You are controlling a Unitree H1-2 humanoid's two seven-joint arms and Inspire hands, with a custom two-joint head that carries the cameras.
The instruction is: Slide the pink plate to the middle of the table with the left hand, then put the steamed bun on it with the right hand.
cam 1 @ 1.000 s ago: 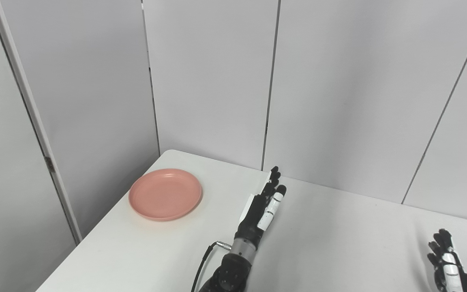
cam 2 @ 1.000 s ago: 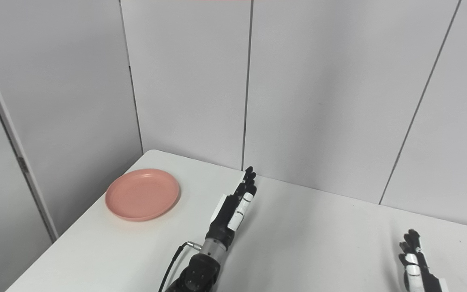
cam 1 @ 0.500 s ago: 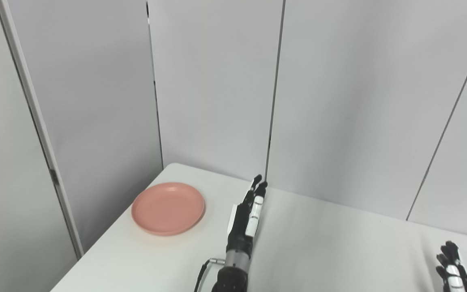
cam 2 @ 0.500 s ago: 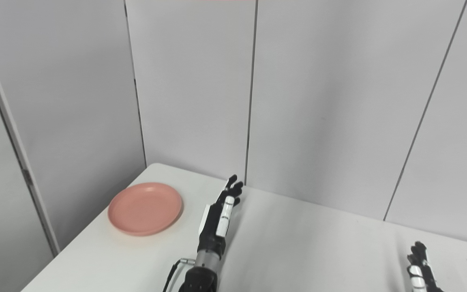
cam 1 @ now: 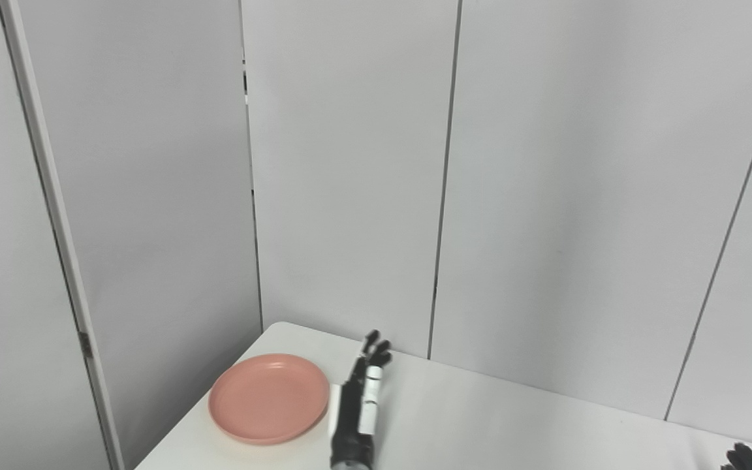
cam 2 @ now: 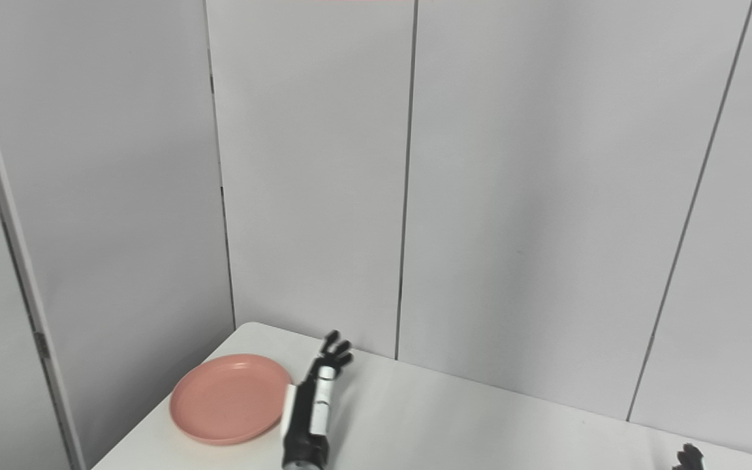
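My view had tipped upward, so the whole scene sat lower in frame — that was the camera, not the things. What truly changed: my left hand (cam 1: 358,401) had swung from the middle of the surface (cam 1: 519,424) toward the plate (cam 1: 268,397), and now stood edge-on just beside its right rim, fingers straight and apart, holding nothing; I couldn't tell whether it touched. The plate lay near the far left corner, not yet slid. Only the fingertips of my right hand (cam 1: 739,457) showed — I couldn't tell its state. No bun was in view.
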